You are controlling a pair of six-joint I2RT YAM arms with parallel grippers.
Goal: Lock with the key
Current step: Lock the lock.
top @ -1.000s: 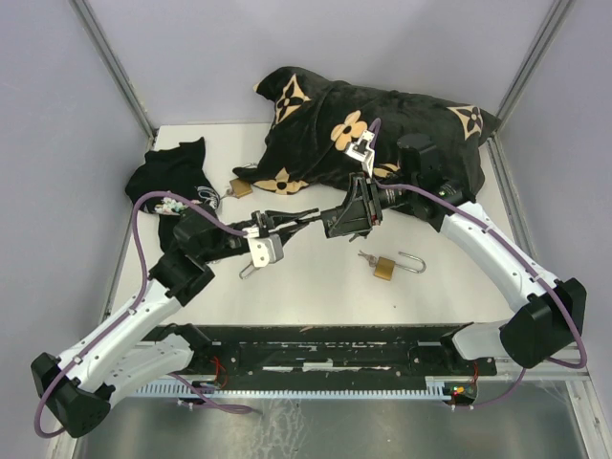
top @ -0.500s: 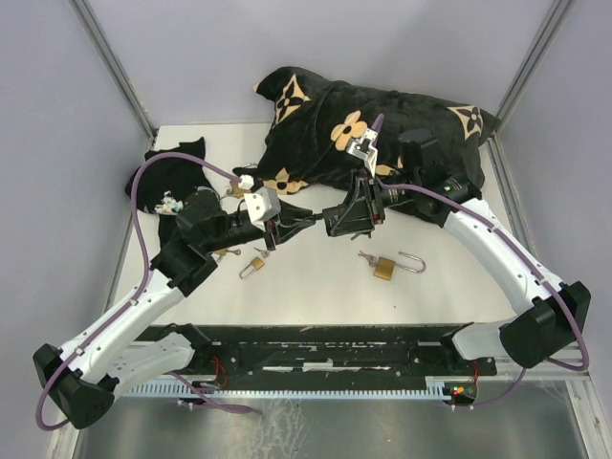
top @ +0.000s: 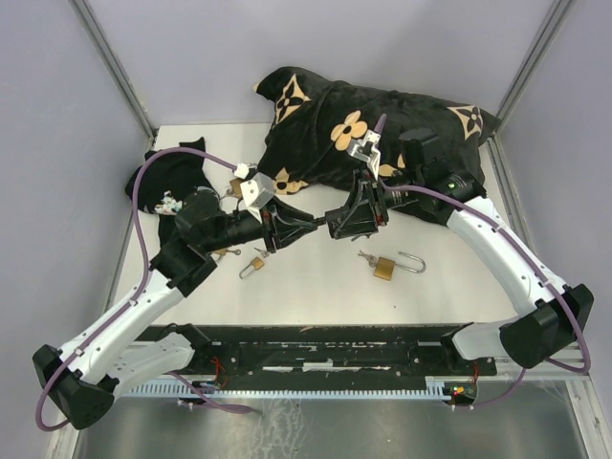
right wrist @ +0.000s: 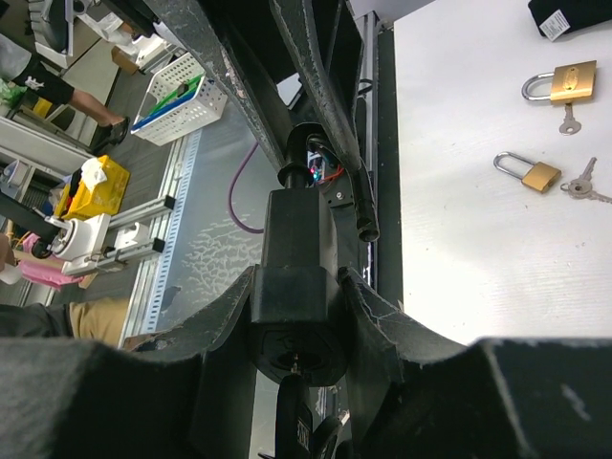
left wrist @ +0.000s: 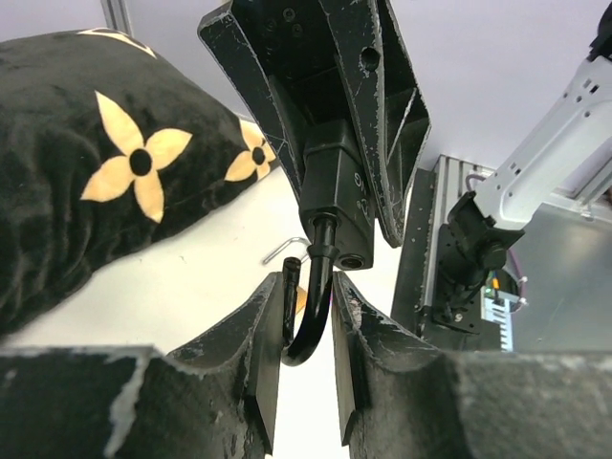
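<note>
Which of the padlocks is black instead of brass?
The black padlock clamped in the right gripper above the table; the brass padlocks all lie on it.

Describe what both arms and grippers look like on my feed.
Both match: left arm and right arm have white shells with black joints, a purple cable looping along each. The left gripper and right gripper are black, angular, scuffed.
</note>
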